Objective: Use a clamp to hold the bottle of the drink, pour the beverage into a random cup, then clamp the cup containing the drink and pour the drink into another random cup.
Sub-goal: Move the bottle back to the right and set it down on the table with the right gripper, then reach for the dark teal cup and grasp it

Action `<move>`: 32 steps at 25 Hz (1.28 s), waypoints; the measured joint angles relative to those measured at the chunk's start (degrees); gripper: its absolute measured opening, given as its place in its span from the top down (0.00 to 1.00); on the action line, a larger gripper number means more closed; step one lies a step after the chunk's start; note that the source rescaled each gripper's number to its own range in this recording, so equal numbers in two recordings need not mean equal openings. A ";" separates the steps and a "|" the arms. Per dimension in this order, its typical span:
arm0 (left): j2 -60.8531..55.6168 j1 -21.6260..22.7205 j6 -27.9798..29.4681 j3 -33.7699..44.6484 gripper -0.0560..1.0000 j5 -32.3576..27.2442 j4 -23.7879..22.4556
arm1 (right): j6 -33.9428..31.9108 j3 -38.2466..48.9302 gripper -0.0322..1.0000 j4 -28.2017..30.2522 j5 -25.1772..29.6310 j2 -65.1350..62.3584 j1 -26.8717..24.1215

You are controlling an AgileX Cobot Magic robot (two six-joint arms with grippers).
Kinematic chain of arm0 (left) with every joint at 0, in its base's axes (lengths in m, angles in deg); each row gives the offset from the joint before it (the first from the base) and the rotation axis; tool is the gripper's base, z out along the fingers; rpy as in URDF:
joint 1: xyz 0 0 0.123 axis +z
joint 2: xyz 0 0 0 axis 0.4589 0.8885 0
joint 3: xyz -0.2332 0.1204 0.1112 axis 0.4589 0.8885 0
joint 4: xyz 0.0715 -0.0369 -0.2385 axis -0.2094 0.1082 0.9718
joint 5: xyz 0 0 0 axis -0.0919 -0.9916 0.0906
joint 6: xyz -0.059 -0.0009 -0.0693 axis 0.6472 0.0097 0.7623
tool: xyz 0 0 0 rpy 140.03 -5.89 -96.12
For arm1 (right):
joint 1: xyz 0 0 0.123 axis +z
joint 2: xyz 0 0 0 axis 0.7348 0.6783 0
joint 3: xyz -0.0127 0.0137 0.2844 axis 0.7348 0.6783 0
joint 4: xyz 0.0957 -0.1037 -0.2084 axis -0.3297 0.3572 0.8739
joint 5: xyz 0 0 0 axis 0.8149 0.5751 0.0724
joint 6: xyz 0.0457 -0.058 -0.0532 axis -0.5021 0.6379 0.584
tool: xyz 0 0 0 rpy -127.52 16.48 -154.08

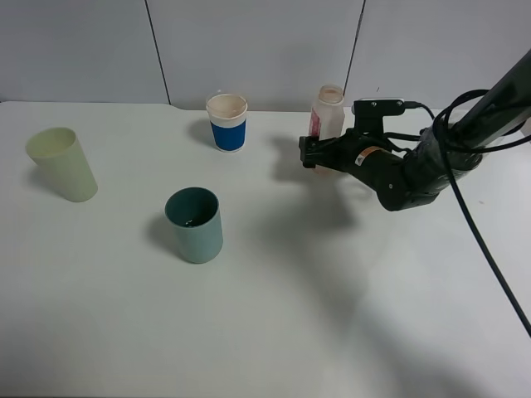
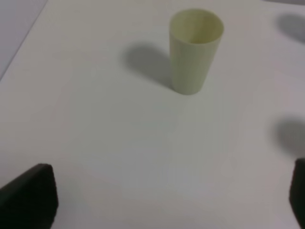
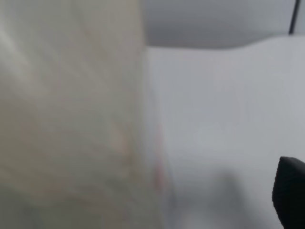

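Teal-green tapered plastic cup (image 1: pixel 193 236) is holding dark liquid (image 1: pixel 193 219) — first pour seemingly done. Tall clear plastic bottle (image 1: pixel 328 112) is standing right of it, right hand (image 1: pixel 309 155) spread alongside; pouring into white blue-banded paper cup (image 1: pixel 226 124) is remaining.

Black cable-draped arm (image 1: pixel 415 170), black fingers (image 1: pixel 309 154)

I see a plain white tabletop (image 1: pixel 274 332) under soft, even light, backed by a pale grey panelled wall (image 1: pixel 257 50) with thin dark seams (image 1: pixel 158 50).
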 joint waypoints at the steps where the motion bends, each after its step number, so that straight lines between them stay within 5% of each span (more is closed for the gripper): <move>1: 0.00 0.00 0.00 0.00 0.07 0.00 0.00 | 0.00 0.00 0.11 0.12 0.68 -0.67 0.00; 21: 0.00 0.00 0.00 0.00 0.07 0.00 0.00 | 5.95 0.20 0.11 1.40 16.29 -15.80 0.00; 32: 0.00 0.00 0.00 0.00 0.07 0.00 0.00 | 8.21 0.20 0.11 1.65 19.35 -26.02 0.00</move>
